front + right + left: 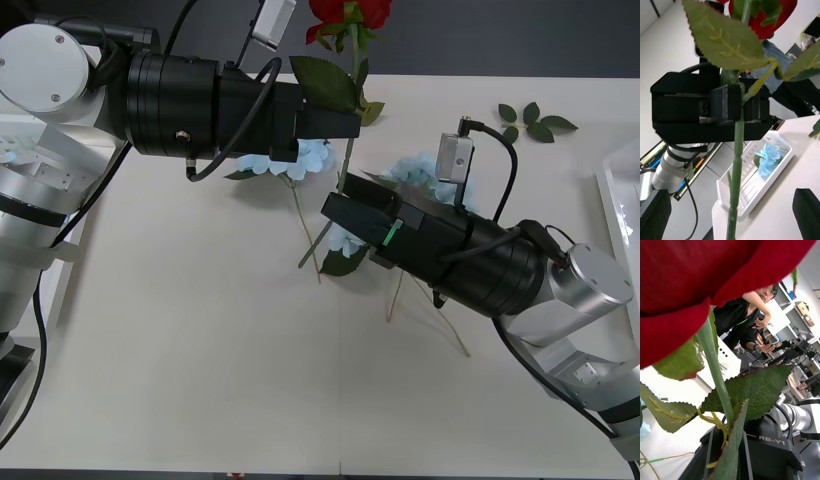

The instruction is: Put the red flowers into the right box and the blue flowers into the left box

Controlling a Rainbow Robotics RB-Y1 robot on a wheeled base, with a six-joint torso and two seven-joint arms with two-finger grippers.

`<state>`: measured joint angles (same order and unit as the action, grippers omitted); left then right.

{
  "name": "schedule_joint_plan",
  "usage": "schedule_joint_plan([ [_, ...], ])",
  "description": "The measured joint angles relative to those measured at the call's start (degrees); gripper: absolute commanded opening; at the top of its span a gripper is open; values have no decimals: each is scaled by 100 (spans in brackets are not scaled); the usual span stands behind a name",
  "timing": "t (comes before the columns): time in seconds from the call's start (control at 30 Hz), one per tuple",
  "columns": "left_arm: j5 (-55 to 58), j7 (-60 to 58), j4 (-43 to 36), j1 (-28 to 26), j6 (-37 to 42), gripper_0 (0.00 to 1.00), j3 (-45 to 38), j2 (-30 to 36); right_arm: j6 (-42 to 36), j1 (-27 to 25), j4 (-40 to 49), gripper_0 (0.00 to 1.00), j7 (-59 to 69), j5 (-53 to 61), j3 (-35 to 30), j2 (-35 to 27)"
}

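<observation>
A red flower (pixel 350 14) hangs upright over the table's far middle, its stem (pixel 347 160) running down between both arms. My left gripper (pixel 350 125) reaches in from the left and is shut on the upper stem (pixel 738 123). My right gripper (pixel 335 205) comes up from the lower right and stands open, with the lower stem between its black fingers (pixel 655 215). The rose head (pixel 715 285) is close to the left wrist camera. Three blue flowers (pixel 312 158) (pixel 415 172) lie on the table, partly hidden by the arms. The left box (pixel 752 180) holds one blue flower (pixel 767 157). The right box (pixel 622 200) sits at the right edge.
A loose green leaf sprig (pixel 530 120) lies at the far right of the table. Thin stems (pixel 440 320) of the blue flowers trail toward the table's middle. The near half of the table is bare.
</observation>
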<state>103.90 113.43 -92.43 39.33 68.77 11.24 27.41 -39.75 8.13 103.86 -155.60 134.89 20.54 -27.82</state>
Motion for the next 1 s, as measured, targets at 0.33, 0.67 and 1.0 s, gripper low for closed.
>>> schedule_joint_plan([
  [0.33, 0, 0, 0, 0, 0, 0, 0, 0, 126, 105, 0, 76, 0, 0, 8, 186],
  [0.67, 0, 0, 0, 0, 0, 0, 0, 0, 257, 157, 0, 11, 0, 0, 64, 186],
  [1.0, 34, 0, 0, 0, 0, 14, 0, 0, 316, 156, 0, 0, 0, 0, 64, 186],
])
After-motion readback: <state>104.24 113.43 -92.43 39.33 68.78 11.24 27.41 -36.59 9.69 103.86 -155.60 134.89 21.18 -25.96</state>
